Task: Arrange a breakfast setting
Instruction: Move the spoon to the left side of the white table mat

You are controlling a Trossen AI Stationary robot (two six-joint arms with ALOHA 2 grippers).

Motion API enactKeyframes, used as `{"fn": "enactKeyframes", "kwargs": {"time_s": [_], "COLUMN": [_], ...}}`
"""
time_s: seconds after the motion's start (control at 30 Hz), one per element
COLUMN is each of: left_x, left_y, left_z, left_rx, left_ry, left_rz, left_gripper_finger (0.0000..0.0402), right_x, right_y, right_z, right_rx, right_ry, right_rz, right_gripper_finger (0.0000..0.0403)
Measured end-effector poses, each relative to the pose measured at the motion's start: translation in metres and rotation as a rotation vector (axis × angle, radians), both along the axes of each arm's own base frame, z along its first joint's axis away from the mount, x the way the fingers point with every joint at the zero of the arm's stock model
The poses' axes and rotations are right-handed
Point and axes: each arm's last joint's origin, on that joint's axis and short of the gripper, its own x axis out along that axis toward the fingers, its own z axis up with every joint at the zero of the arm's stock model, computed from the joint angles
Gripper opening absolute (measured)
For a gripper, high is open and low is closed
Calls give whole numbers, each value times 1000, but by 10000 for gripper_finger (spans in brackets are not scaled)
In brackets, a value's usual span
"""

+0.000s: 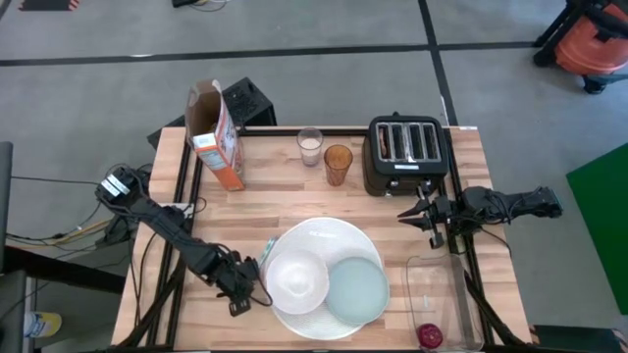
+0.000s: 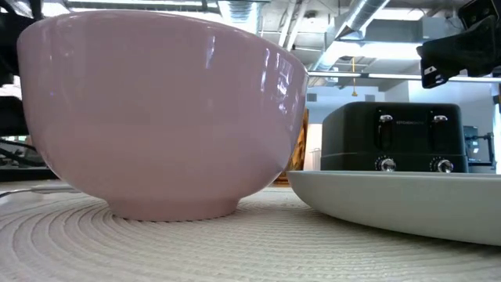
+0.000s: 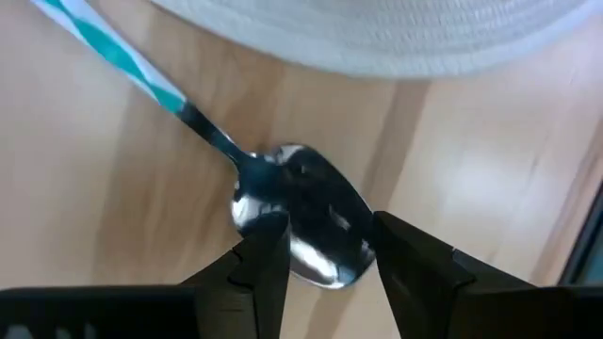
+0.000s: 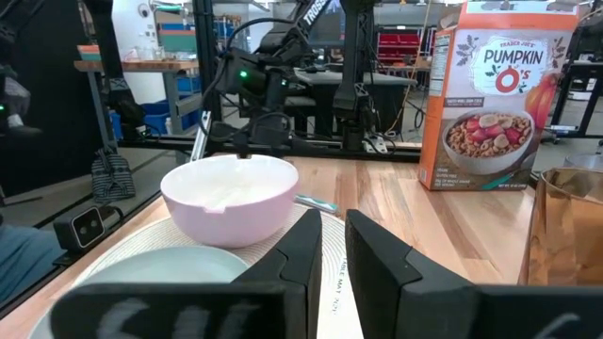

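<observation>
Spoon beside big plate, near worktop's front edge.
Left gripper straddled its bowl, fingers parted, not clamped.

Wooden table with plate, toaster

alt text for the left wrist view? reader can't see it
Close-up from the left gripper: its two dark fingers straddle the shiny metal bowl of the teal-handled spoon, which lies on the wooden table. The spoon's teal-and-white striped handle runs away diagonally, and the ribbed edge of the large white plate sits just beyond.
</observation>
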Motion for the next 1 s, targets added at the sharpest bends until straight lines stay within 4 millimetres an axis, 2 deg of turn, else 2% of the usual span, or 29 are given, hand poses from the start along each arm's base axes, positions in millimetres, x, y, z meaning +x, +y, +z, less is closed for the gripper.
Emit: {"fn": "enactKeyframes", "kwargs": {"time_s": [0.27, 0.7, 0.87, 1.0], "left_x": [-14, 4, 4, 1], "left_y": [-2, -6, -6, -4], "left_z": [-3, 3, 5, 20], "left_rx": [-15, -85, -69, 7], "left_ry": [143, -34, -18, 97], "left_rz": [-58, -47, -63, -100], "left_gripper_finger": [139, 139, 139, 139], "right_x": [0, 0, 0, 0], "right_y": [0, 0, 0, 0], "right_z": [0, 0, 0, 0], "right_rx": [0, 0, -1, -1], "right_ry": [0, 0, 0, 0], "right_rz": [0, 0, 0, 0], "right_gripper_finger": [75, 75, 75, 75]}}
